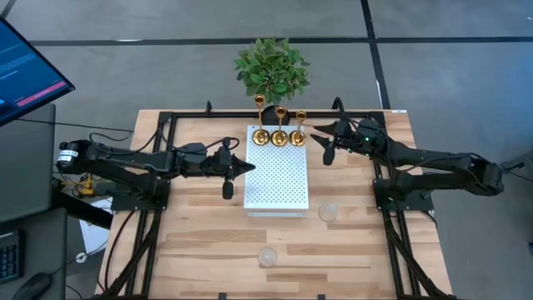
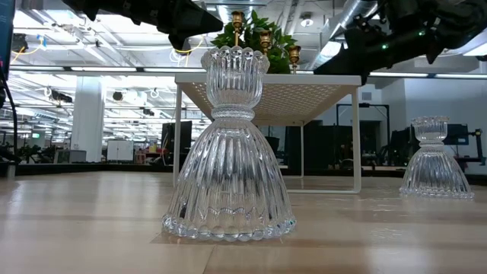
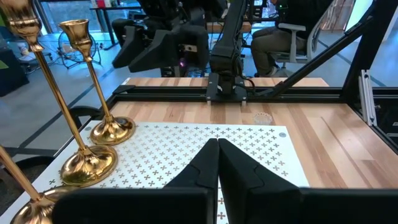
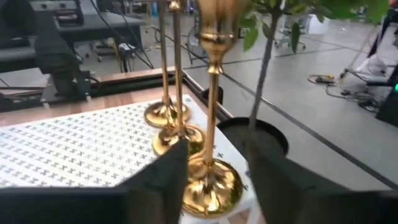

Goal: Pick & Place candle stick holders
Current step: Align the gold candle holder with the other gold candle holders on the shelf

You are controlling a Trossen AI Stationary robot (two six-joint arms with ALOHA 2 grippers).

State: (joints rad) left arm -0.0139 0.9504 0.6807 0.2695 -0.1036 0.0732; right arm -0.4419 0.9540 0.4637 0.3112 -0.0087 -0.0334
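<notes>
Three gold candle stick holders (image 1: 261, 136), (image 1: 280, 137), (image 1: 298, 136) stand on their round bases along the far edge of a white perforated platform (image 1: 275, 187). Two clear glass holders (image 1: 327, 212), (image 1: 266, 257) stand on the wooden table nearer the front. My right gripper (image 1: 320, 142) is open at the platform's far right corner. In the right wrist view its fingers stand on either side of the nearest gold holder (image 4: 211, 180), and no touch shows. My left gripper (image 1: 250, 166) is shut and hovers level over the platform's left edge (image 3: 217, 152).
A green potted plant (image 1: 271, 67) stands at the table's far edge, behind the gold holders. Black frame rails (image 1: 166, 125) run along the table's sides. A monitor (image 1: 25, 67) is at the far left. The near glass holder (image 2: 228, 152) fills the low view.
</notes>
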